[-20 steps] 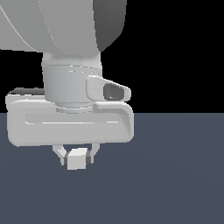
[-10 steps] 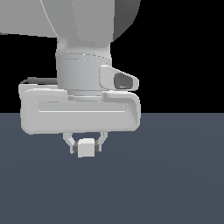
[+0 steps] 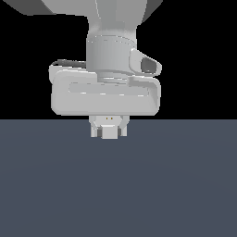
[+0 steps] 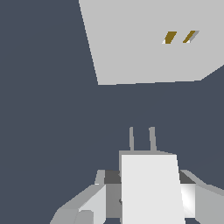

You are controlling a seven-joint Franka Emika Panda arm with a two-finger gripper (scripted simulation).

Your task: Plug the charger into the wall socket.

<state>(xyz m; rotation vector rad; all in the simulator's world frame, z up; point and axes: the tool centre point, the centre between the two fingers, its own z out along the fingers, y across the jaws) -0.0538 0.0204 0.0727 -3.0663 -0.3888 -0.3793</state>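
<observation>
Exterior view: the arm fills the upper half, wrist and hand body facing the camera, black background above, dark grey-blue counter (image 3: 176, 185) below. The claw (image 3: 109, 132) hangs under the hand body, its fingers (image 3: 94, 131) pressed against both sides of the charger (image 3: 109, 134), a small off-white block. Right behind the charger, partly hidden by it and by the hand, sits the wall socket (image 3: 109, 120), seen as a pale patch with two tiny yellowish dots. From here charger and socket overlap; whether they touch cannot be told in this view. Claw and charger show mostly just below the counter's far edge line.

Wrist view: the charger (image 4: 151, 188) is pinched between the two fingers (image 4: 87, 205), one on each side, pads flush to its side faces. Two thin grey prongs (image 4: 141, 139) stick out of the charger's front face, parallel, pointing toward the wall socket (image 4: 144, 43). The socket is a flat off-white square plate, standing on the counter (image 4: 43, 109), with two small yellowish slots (image 4: 179, 37) side by side. A strip of dark counter shows between prong tips and plate, so the prongs are near but still apart from it. The slots sit offset to one side of the prongs' line. No containers in either view.
</observation>
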